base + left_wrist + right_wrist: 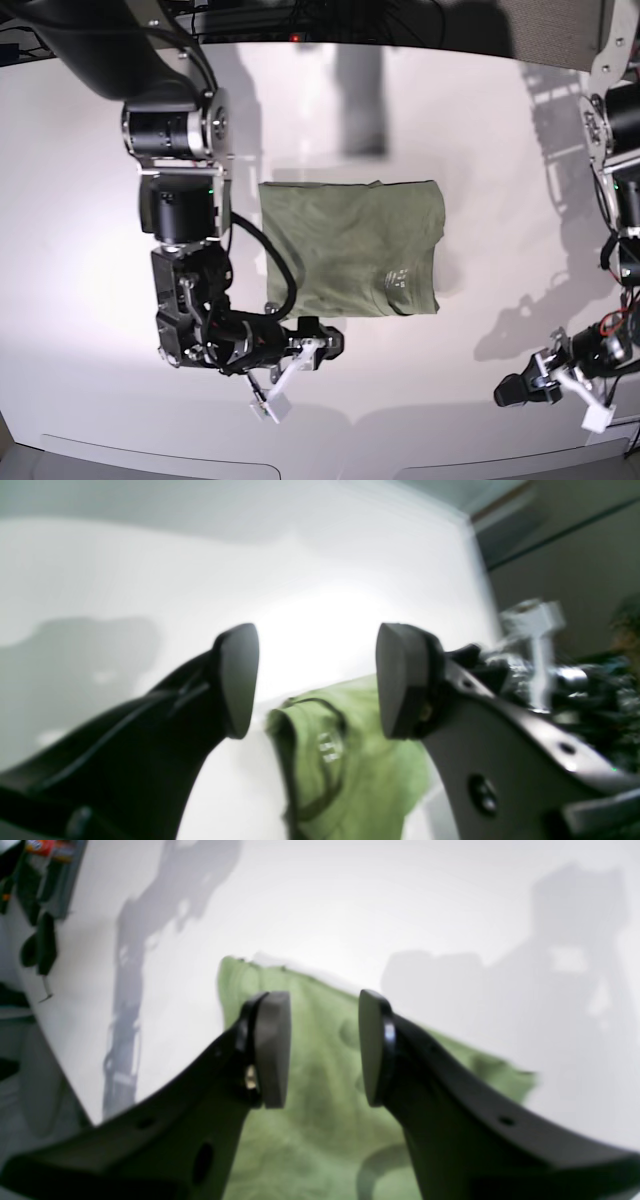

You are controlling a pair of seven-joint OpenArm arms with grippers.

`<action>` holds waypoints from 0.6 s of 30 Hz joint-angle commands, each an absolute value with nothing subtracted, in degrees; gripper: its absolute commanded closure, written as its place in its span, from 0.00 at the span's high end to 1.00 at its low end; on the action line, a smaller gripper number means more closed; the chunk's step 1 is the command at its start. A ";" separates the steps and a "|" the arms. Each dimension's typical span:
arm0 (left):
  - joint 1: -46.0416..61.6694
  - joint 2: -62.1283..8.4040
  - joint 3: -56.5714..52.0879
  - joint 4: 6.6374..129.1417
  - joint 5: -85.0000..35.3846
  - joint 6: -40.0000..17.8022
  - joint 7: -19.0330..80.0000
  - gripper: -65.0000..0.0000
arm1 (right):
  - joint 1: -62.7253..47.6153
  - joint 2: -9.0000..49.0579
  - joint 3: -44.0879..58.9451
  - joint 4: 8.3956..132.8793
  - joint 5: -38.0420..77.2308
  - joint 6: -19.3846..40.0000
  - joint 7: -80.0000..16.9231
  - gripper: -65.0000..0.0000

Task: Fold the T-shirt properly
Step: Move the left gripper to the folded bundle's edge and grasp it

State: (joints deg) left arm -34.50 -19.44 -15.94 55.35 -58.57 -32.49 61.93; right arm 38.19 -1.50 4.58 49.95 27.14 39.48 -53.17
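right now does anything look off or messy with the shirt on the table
Nothing stands out. The T-shirt lies folded into a compact rectangle on the white table, edges fairly square, neck label showing near one corner. Both grippers are open and clear of it, holding nothing.

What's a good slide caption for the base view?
Folded green T-shirt on a white table, both arms pulled back with nothing held.

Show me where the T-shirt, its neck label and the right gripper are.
T-shirt [340, 250]: base view, middle of the folded green cloth.
Neck label [398, 281]: base view, white print near the collar.
Right gripper [325, 1047]: right wrist view, midway between its open fingertips.
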 commanded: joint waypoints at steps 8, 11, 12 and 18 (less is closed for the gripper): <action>-22.13 -12.62 -23.94 67.64 -66.67 -38.24 65.95 0.40 | 42.52 0.93 2.87 45.98 25.82 40.00 -48.93 0.35; -16.60 -9.06 -23.90 75.72 -66.59 -40.00 66.26 0.12 | 42.57 0.60 2.87 42.37 21.52 40.00 -44.56 0.35; -15.09 -7.88 -23.90 78.46 -66.52 -40.00 66.74 0.08 | 42.70 0.47 2.87 40.99 19.99 40.00 -43.40 0.35; -6.96 -2.46 -23.55 91.72 -65.93 -40.00 71.33 0.08 | 42.78 0.32 2.85 37.56 19.00 40.00 -42.81 0.35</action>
State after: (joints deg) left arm -5.91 -1.98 -23.51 90.85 -64.62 -39.53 72.16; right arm 40.32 0.21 2.85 36.62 17.98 39.48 -43.97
